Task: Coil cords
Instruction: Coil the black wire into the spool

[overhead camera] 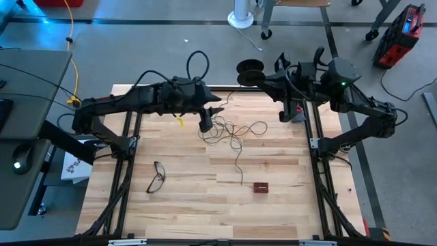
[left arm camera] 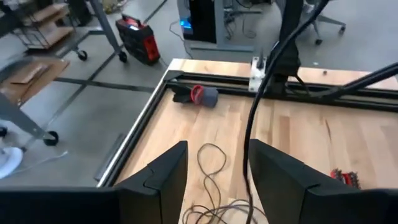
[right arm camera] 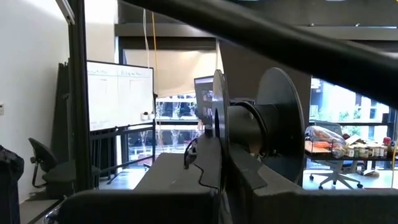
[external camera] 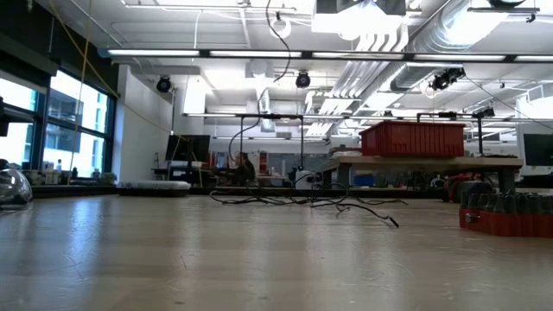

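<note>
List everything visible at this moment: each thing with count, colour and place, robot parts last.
wire: one, thin and dark, loose tangle on the table centre, a tail trailing toward the red block
reel: one, black, held off the table's far edge
eyeglasses: one pair, black frame, left front of the table
red block: one, dark red, at the front, right of centre
yellow cable: one, floor beyond the table's left side
table: one, pale wood
left gripper: open, above the tangle
right gripper: shut on reel, far edge

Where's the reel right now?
In the high view the reel sits just past the table's far edge, right of centre, gripped by the right end effector, away from the loose wire on the table.
</note>
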